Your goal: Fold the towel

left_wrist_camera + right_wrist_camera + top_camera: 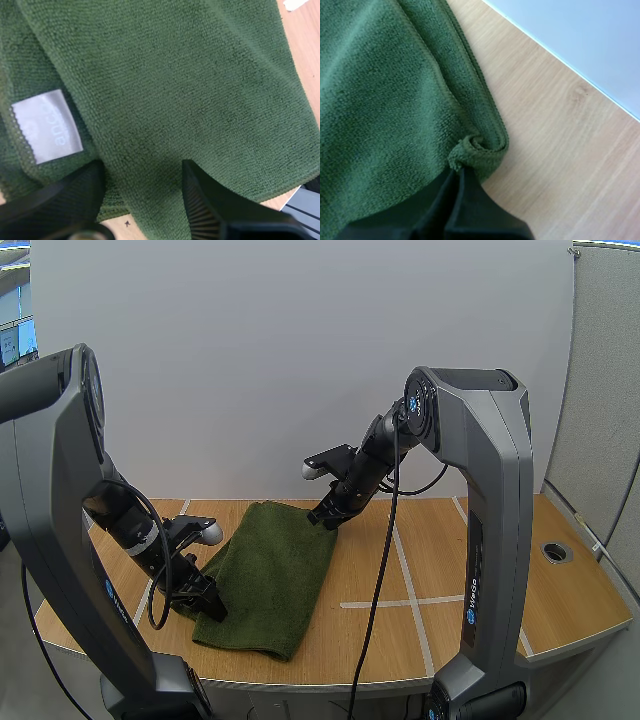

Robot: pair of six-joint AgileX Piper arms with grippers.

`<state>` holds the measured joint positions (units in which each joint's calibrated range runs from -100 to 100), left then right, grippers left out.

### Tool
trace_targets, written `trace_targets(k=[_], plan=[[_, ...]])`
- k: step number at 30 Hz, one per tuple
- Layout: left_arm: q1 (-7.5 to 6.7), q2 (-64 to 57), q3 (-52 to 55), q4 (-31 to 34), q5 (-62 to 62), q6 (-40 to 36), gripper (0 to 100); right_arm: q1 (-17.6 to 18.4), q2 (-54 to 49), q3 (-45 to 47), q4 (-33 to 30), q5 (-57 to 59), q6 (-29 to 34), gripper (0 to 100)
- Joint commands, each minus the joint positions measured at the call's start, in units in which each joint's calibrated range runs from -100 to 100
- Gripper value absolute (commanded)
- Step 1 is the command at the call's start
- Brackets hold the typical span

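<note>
Pinching the far right corner of the green towel (380, 90), which is lying on the desk (480, 560) between the arms, the right end effector (460, 172) is clenching a curl of hem, seemingly to carry it over in a fold. The left end effector (142, 172) is hovering released, fingers apart, over the near edge by the white label (47, 125), probably lining up a matching grip. The bunched hem is hiding how much cloth the right fingers are gripping.
</note>
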<state>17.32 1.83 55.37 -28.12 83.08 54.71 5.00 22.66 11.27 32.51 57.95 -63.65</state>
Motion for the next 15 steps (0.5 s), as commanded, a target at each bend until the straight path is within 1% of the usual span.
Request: trace_targets(k=[1,3,10,11,15], plan=[[-0.25,2.5,0.5,1.3,-3.5,-0.5,70,-0.3,-1.0,0.2,-0.3,-0.1,-0.4,0],[-0.25,2.5,0.5,1.3,-3.0,-0.5,57,-0.3,-1.0,0.2,-0.3,-0.4,-0.4,0],[-0.25,2.5,0.5,1.3,-1.9,-0.5,4,-0.3,-1.0,0.2,-0.3,-0.6,-0.4,0],[-0.25,2.5,0.5,1.3,-1.5,-0.5,0,-0.3,-1.0,0.2,-0.3,-0.6,-0.4,0],[-0.25,2.5,-1.2,1.0,4.4,-0.6,0,-0.3,-1.0,0.2,-0.6,-0.6,-0.4,0]])
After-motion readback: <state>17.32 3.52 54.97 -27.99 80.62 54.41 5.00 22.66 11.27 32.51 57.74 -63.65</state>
